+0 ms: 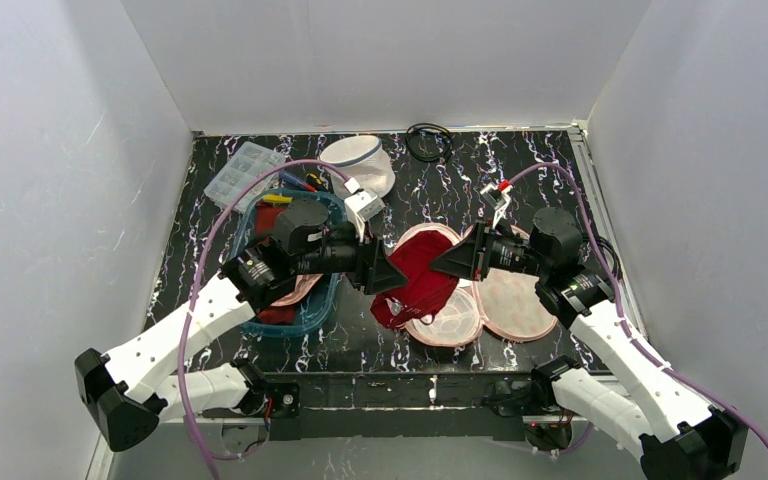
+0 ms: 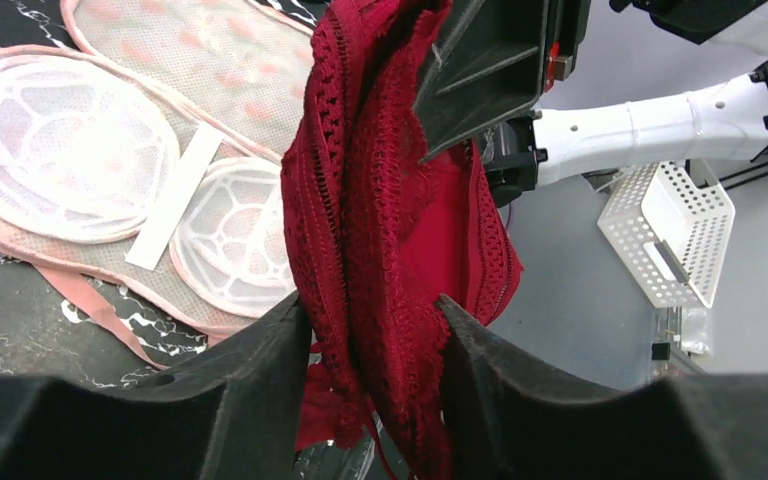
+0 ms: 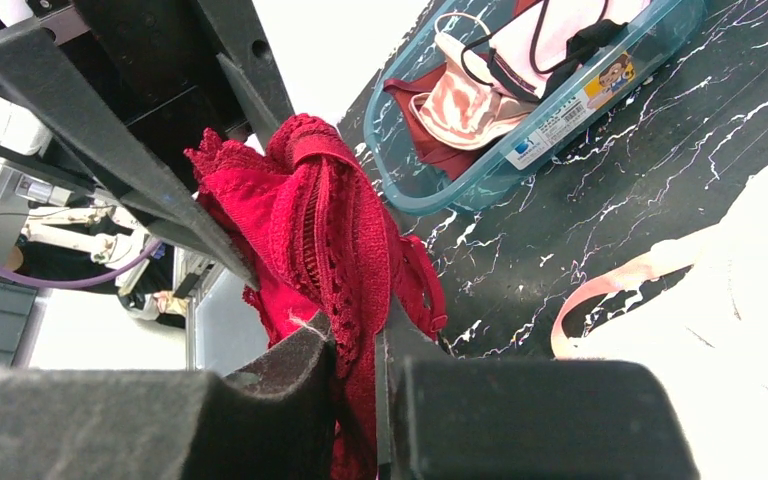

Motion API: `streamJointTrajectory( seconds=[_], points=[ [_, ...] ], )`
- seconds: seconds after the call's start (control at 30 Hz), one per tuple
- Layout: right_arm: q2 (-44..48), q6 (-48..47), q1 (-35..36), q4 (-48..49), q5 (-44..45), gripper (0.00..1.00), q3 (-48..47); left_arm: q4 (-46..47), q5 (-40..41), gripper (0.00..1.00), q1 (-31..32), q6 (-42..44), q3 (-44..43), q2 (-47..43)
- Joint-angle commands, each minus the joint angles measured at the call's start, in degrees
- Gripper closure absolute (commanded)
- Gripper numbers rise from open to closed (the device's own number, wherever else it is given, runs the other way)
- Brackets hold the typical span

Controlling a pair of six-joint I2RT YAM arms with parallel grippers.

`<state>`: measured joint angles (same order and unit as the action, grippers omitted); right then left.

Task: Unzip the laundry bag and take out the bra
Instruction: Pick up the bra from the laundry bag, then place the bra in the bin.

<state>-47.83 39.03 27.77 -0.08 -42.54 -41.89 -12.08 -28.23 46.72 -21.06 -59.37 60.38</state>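
Top cam: both arms were nose to nose mid-table, with the red bra [image 1: 422, 285] strung btwn the left gripper [image 1: 388, 272] and right gripper [image 1: 447, 262]. It hung high over the laundry bag [image 1: 515, 305], which lay unzipped and flat, pink trim showing. A teal tub [image 1: 302, 326] of clothes sat to the left.

Left wrist cam: jaws were abt halfway in, both pads touching the bunched lace.

Right wrist cam: jaws were nearly closed, pinching the bra's edge.
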Motion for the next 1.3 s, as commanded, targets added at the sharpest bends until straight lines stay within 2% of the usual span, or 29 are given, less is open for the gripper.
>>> streamJointTrajectory(
  seconds=[0.0,0.1,0.13,0.17,0.2,0.3,0.4,0.5,0.67,0.83,0.93,1.0,1.1,1.27],
  points=[
    [0.8,-0.6,0.2,1.4,-0.4,0.79,-2.6,1.2,-4.6,0.62,0.1,-1.5,-1.7,1.6],
    [0.7,-1.1,0.3,0.3,0.5,0.75,-2.7,1.2,-4.5,0.81,0.1,-1.9,-2.0,2.6],
    [0.6,-1.4,0.3,0.2,0.6,0.67,-2.8,1.1,-3.9,0.89,0.0,-2.0,-2.1,2.7],
    [0.7,-1.5,0.3,-0.7,1.0,0.47,-3.0,0.7,-2.8,0.97,0.1,-1.9,-2.3,2.7],
    [0.7,-1.8,0.3,-2.1,1.6,0.34,-3.4,0.2,-1.6,1.00,0.1,-1.9,-2.4,2.5],
    [1.2,-3.8,0.3,-7.2,4.6,0.03,-6.5,-2.3,4.8,1.00,0.1,-1.8,-2.8,0.8],
    [1.1,-8.4,0.5,-17.6,9.1,0.01,-12.6,-7.0,14.8,1.00,0.0,-1.5,-4.6,-1.7],
    [2.2,-11.1,0.6,-24.9,17.7,0.01,-16.9,-11.7,26.7,1.00,-0.2,-1.6,-7.5,-4.4],
    [8.9,-8.5,0.6,-24.3,29.2,0.01,-12.4,-17.1,42.7,1.00,-1.5,-3.5,-13.1,-7.3],
    [16.3,-3.7,0.7,-19.0,32.0,0.01,-1.6,-22.8,51.8,1.00,-5.1,-7.1,-19.7,-5.4],
    [20.0,-1.2,0.6,-17.4,32.8,0.01,5.4,-24.2,49.8,1.00,-11.5,-9.7,-21.3,-2.8],
    [22.0,-0.3,0.6,-15.9,31.7,0.02,8.8,-22.2,39.3,1.00,-21.5,-13.1,-19.7,-1.8],
    [25.3,0.2,0.7,-15.2,30.3,0.04,13.0,-15.8,27.4,1.00,-32.4,-19.6,-15.3,-1.7],
    [31.9,0.7,0.7,-17.2,30.8,0.04,17.7,-6.4,16.4,1.00,-42.6,-28.4,-7.8,0.9]
  ],
)
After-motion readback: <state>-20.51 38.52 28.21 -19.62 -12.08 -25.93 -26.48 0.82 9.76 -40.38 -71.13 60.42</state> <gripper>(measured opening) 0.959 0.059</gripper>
